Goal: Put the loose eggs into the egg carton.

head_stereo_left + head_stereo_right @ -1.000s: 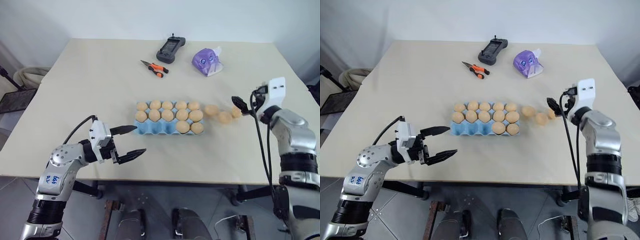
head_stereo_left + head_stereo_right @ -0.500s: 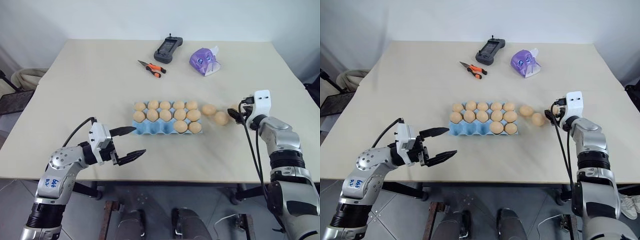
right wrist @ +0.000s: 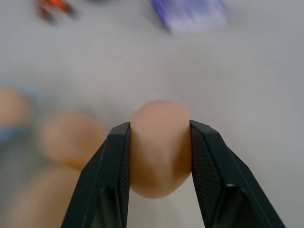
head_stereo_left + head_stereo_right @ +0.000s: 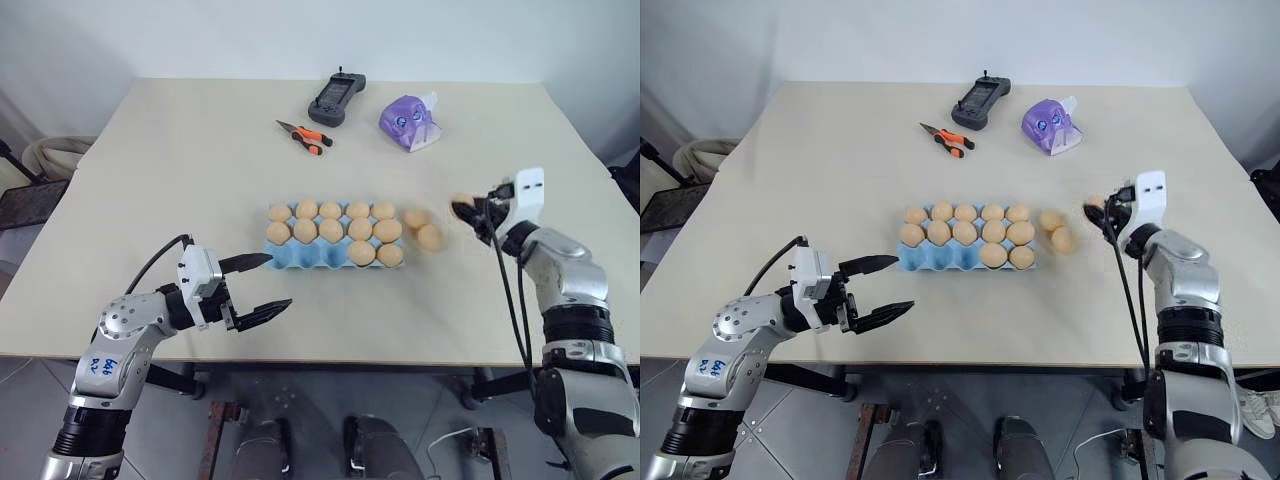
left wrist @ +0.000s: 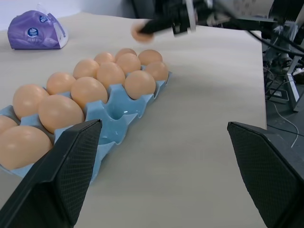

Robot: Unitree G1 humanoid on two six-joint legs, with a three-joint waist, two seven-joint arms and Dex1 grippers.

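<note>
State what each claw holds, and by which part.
Right claw pinches one egg across its sides, between both fingers. Left claw is open and holds nothing.

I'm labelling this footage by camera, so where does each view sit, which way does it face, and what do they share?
Left and right eye views: on the head, facing forward and down at the beige table; both arms show, left gripper open.
Left wrist view: along two black fingers, across the light blue moulded egg carton.
Right wrist view: along the right gripper, shut on a tan-brown egg.
Shared: both wrist views show the purple tissue pack.
</note>
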